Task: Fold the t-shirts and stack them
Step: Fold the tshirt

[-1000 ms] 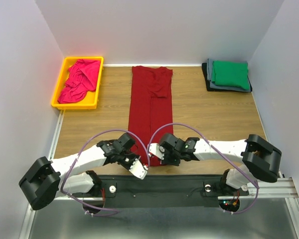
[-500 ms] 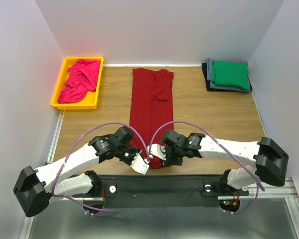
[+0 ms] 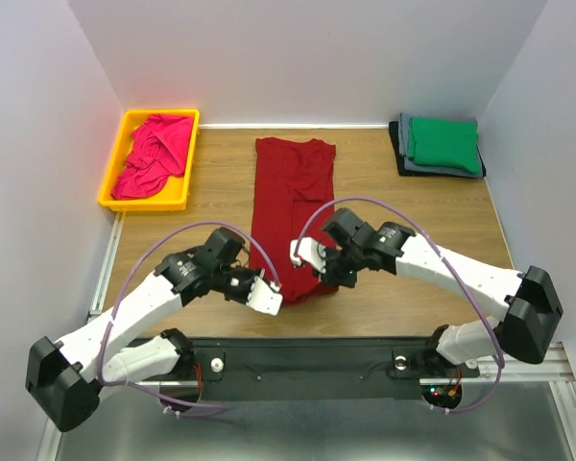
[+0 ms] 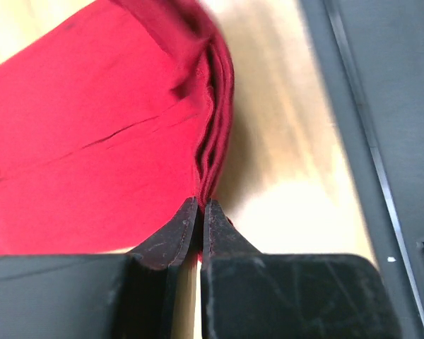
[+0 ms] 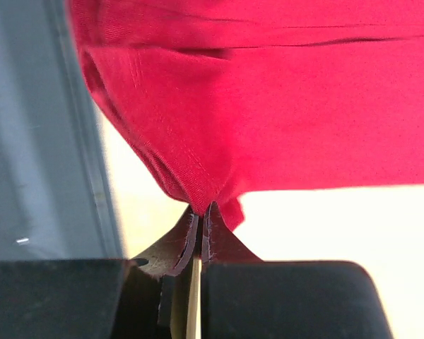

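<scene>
Dark red t-shirt (image 3: pixel 293 197): lies as a long narrow strip down the middle of the bench (image 3: pixel 413 221), with the collar end far from both tools and the near end bunched between them.

Left tool (image 3: pixel 269 291): clamped on the near left corner of the dark red t-shirt. Left wrist view: the tool (image 4: pixel 200 205) has its jaws pressed together on the edge of the cloth (image 4: pixel 92 141), several layers stacked at the pinch. The cloth spreads away ahead and to the left of the tool, with bare bench to the right of it.

Right tool (image 3: pixel 319 272): clamped on the near right corner of the same t-shirt. Right wrist view: the tool (image 5: pixel 200 208) has its jaws closed on a gathered fold of the cloth (image 5: pixel 268 106). The rest fans out ahead and to the right.

The two tools sit near each other, with the shirt's near end spanning the gap.

Far beyond the left tool and to its left: yellow bin (image 3: pixel 115 187) holding a crumpled magenta-pink t-shirt (image 3: pixel 154 154).

Far beyond the right tool and to its right: a folded stack with a green t-shirt (image 3: pixel 444 142) on top, a grey t-shirt (image 3: pixel 404 154) under it and a black t-shirt (image 3: pixel 395 139) at the bottom.
</scene>
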Controlling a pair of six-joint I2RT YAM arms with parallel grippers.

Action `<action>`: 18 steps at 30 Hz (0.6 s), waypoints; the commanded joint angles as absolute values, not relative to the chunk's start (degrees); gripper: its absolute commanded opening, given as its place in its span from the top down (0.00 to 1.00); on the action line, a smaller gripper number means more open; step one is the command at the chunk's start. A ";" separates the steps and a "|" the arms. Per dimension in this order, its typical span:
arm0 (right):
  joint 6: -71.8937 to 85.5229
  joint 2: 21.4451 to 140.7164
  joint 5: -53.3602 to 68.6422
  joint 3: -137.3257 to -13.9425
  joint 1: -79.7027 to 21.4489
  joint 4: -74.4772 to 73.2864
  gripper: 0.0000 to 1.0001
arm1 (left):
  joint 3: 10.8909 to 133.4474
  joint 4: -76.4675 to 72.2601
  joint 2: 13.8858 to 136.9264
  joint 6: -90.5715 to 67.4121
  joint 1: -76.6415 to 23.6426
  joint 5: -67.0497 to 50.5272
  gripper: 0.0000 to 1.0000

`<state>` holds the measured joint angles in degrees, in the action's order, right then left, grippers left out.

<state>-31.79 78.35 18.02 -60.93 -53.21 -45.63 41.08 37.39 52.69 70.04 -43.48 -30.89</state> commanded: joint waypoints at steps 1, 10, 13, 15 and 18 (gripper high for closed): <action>-38.30 79.36 15.74 -64.51 -50.54 -46.50 0.99 | 45.26 34.90 56.33 73.21 -37.54 -35.16 1.00; -45.78 87.08 14.85 -68.81 -42.02 -41.93 0.99 | 47.55 24.62 65.29 81.64 -27.87 -36.03 1.00; -47.71 90.77 15.47 -71.97 -39.38 -41.40 0.99 | 49.91 22.41 69.50 84.54 -26.02 -36.56 1.00; -48.86 92.72 15.64 -73.56 -37.71 -41.22 0.99 | 52.46 22.33 72.06 86.04 -24.35 -37.26 1.00; -51.49 96.14 16.08 -77.77 -35.96 -41.13 0.99 | 55.27 22.50 76.63 89.46 -22.42 -38.05 1.00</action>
